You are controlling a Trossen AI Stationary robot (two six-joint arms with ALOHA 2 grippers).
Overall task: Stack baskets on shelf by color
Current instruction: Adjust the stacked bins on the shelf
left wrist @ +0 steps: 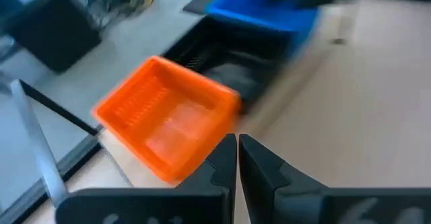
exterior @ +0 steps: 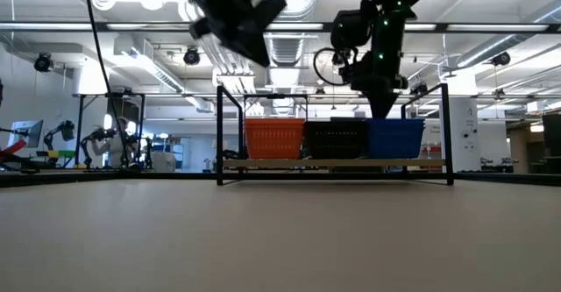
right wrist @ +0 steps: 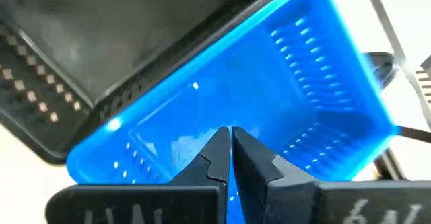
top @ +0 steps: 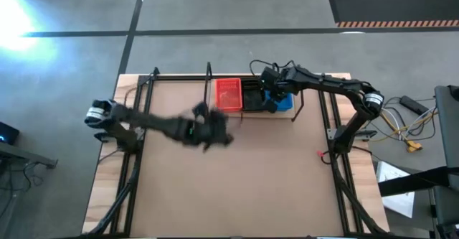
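Orange basket (top: 229, 95): sat on the shelf (exterior: 333, 163) at the left end of the row, empty inside as far as the left wrist view showed.
Black basket (exterior: 337, 139): stood in the middle of the row, touching or just beside both neighbours.
Blue basket (right wrist: 269, 109): occupied the right end of the shelf, directly under the right arm.
Right end effector (right wrist: 230, 146): hung over the blue basket's inside with fingers drawn nearly together, gripping nothing visible.
Left end effector (left wrist: 238, 158): hovered above the desk (top: 237, 181), near the orange basket but apart from it, fingers narrow and empty.
Done: judged largely finished, with all three colours side by side on the shelf and no basket seen loose on the desk.
Left: probably only withdrawal of both arms; whether each colour held one basket or several nested could not be told.
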